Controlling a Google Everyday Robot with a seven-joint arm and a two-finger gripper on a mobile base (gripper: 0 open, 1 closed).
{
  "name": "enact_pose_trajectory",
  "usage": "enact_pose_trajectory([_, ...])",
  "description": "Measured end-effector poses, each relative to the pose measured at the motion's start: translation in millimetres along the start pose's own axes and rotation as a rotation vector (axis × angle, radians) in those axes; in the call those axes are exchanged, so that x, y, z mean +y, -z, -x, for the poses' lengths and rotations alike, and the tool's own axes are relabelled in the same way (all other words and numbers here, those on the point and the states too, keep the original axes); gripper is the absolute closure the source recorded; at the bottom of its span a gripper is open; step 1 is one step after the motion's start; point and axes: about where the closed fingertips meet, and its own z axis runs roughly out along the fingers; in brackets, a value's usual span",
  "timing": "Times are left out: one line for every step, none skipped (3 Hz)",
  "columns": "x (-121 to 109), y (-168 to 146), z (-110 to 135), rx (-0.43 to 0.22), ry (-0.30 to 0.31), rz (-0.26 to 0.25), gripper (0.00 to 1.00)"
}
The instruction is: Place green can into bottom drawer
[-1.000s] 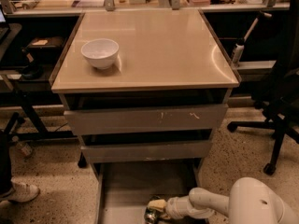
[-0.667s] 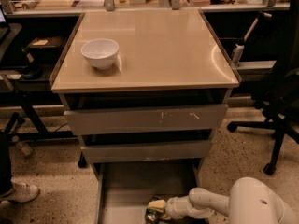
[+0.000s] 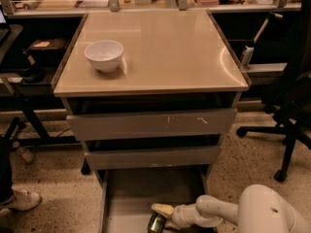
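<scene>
Grey metal shows nearest the camera, where the bottom drawer [image 3: 131, 198] stands pulled out with its flat floor in view. The gripper [image 3: 162, 213] reaches in low over that floor from the right on its white arm. The green can [image 3: 156, 223] sits right at the gripper's tip, just beneath it and touching or nearly so, inside the drawer near its front. The gripper has let go of the can, but I cannot tell whether the can rests on the floor. I judge the carrying done, leaving the withdrawal. Behind, the middle drawer front [image 3: 153, 157] and the scratched top drawer front [image 3: 150, 124] are both closed, and farther back the white bowl [image 3: 104, 55] sits on the tabletop [image 3: 160, 47].
</scene>
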Motion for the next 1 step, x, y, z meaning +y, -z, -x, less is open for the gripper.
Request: enact_pose_trajectory([0.0,0.0,0.0,0.000,0.000,0.000,0.00])
